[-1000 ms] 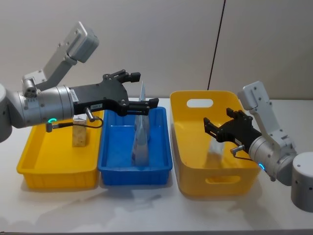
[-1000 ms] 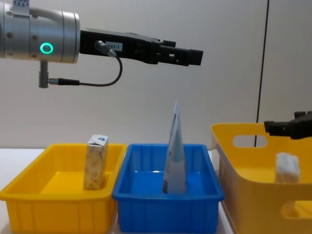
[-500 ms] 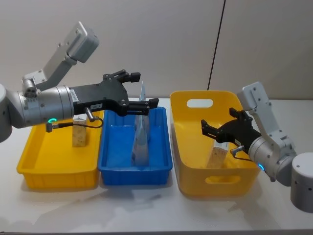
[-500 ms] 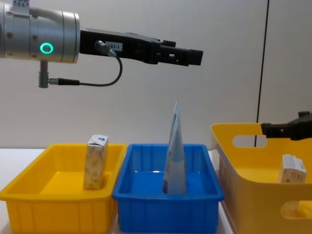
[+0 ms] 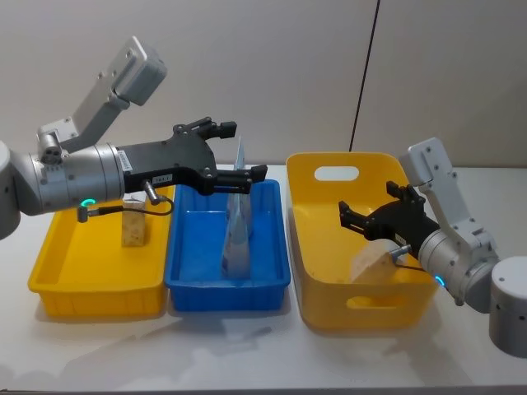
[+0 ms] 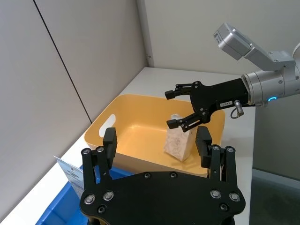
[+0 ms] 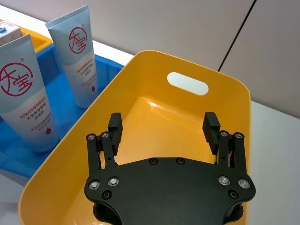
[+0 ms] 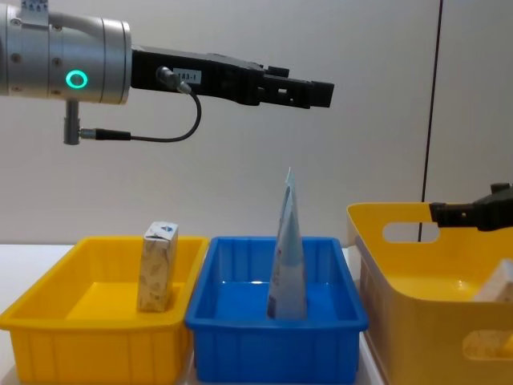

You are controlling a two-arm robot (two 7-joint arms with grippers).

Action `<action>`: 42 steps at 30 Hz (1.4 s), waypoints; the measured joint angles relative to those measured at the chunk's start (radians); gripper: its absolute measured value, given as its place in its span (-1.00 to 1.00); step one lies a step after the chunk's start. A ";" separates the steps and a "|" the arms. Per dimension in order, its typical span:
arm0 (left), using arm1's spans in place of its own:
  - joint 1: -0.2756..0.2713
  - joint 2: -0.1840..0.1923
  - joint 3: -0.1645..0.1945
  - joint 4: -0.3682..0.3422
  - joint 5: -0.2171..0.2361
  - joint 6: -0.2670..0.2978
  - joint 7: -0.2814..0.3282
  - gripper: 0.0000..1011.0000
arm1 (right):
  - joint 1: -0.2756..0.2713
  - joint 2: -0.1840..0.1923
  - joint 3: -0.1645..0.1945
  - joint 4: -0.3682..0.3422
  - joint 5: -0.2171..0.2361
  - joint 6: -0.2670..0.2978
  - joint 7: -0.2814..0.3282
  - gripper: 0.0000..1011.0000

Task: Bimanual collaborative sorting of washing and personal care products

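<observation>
Robot lab booth — bare grey partition walls (image 5: 272, 58), white table (image 5: 247, 354)

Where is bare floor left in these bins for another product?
Shallow yellow plastic tray: free before the marbled rectangular box at back. Blue plastic tray: left side free; light blue tapered tubes crowd its middle, under the open left gripper. Tall yellow plastic bin: left half free; a leaning box sits right, below the open right gripper.

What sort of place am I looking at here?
Likely a robotics test lab: bare partition walls, a white table carrying plastic sorting bins, and robot arms at work, the left gripper open above the blue bin, the right gripper open over the large yellow bin.
</observation>
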 joint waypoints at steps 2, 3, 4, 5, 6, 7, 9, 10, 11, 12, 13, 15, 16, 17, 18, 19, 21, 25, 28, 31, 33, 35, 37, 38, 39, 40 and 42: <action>0.000 0.000 0.000 0.000 0.000 0.000 0.000 0.98 | 0.000 0.000 0.000 0.000 0.000 0.000 0.000 0.99; 0.000 0.000 0.000 0.000 0.000 0.000 0.000 0.98 | 0.000 0.000 0.000 0.000 0.000 0.000 0.000 0.99; 0.000 0.000 0.000 0.000 0.000 0.000 0.000 0.98 | 0.000 0.000 0.000 0.000 0.000 0.000 0.000 0.99; 0.000 0.000 0.000 0.000 0.000 0.000 0.000 0.98 | 0.000 0.000 0.000 0.000 0.000 0.000 0.000 0.99; 0.000 0.000 0.000 0.000 0.000 0.000 0.000 0.98 | 0.000 0.000 0.000 0.000 0.000 0.000 0.000 0.99; 0.000 0.000 0.000 0.000 0.000 0.000 0.000 0.98 | 0.000 0.000 0.000 0.000 0.000 0.000 0.000 0.99; 0.000 0.000 0.000 0.000 0.000 0.000 0.000 0.98 | 0.000 0.000 0.000 0.000 0.000 0.000 0.000 0.99; 0.000 0.000 0.000 0.000 0.000 0.000 0.000 0.98 | 0.000 0.000 0.000 0.000 0.000 0.000 0.000 0.99; 0.000 0.000 0.000 0.000 0.000 0.000 0.000 0.98 | 0.000 0.000 0.000 0.000 0.000 0.000 0.000 0.99; 0.000 0.000 0.000 0.000 0.000 0.000 0.000 0.98 | 0.000 0.000 0.000 0.000 0.000 0.000 0.000 0.99; 0.000 0.000 0.000 0.000 0.000 0.000 0.000 0.98 | 0.000 0.000 0.000 0.000 0.000 0.000 0.000 0.99; 0.000 0.000 0.000 0.000 0.000 0.000 0.000 0.98 | 0.000 0.000 0.000 0.000 0.000 0.000 0.000 0.99; 0.000 0.000 0.000 0.000 0.000 0.000 0.000 0.98 | 0.000 0.000 0.000 0.000 0.000 0.000 0.000 0.99; 0.000 0.000 0.000 0.000 0.000 0.000 0.000 0.98 | 0.000 0.000 0.000 0.000 0.000 0.000 0.000 0.99; 0.000 0.000 0.000 0.000 0.000 0.000 0.000 0.98 | 0.000 0.000 0.000 0.000 0.000 0.000 0.000 0.99; 0.000 0.000 0.000 0.000 0.000 0.000 0.000 0.98 | 0.000 0.000 0.000 0.000 0.000 0.000 0.000 0.99; 0.000 0.000 0.000 0.000 0.000 0.000 0.000 0.98 | 0.000 0.000 0.000 0.000 0.000 0.000 0.000 0.99; 0.000 0.000 0.000 0.000 0.000 0.000 0.000 0.98 | 0.000 0.000 0.000 0.000 0.000 0.000 0.000 0.99; 0.000 0.000 0.000 0.000 0.000 0.000 0.000 0.98 | 0.000 0.000 0.000 0.000 0.000 0.000 0.000 0.99; 0.000 0.000 0.000 0.000 0.000 0.000 0.000 0.98 | 0.000 0.000 0.000 0.000 0.000 0.000 0.000 0.99; 0.000 0.000 0.000 0.000 0.000 0.000 0.000 0.98 | 0.000 0.000 0.000 0.000 0.000 0.000 0.000 0.99; 0.000 0.000 0.000 0.000 0.000 0.000 0.000 0.98 | 0.000 0.000 0.000 0.000 0.000 0.000 0.000 0.99; 0.000 0.000 0.000 0.000 0.000 0.000 0.000 0.98 | 0.000 0.000 0.001 0.000 0.000 0.000 0.001 0.99; 0.000 0.000 0.000 0.000 0.000 0.000 0.000 0.98 | 0.000 -0.001 0.002 0.000 0.001 0.000 0.001 0.99; 0.000 0.000 0.000 0.000 0.000 0.000 0.000 0.98 | 0.000 -0.001 0.002 0.000 0.001 0.000 0.001 0.99; 0.000 0.000 0.000 0.000 0.000 0.000 0.000 0.98 | 0.000 -0.001 0.004 -0.001 0.002 0.001 0.002 0.99; 0.000 0.000 0.000 0.000 0.000 0.000 0.000 0.98 | -0.001 -0.001 0.006 -0.003 0.005 0.002 0.008 0.99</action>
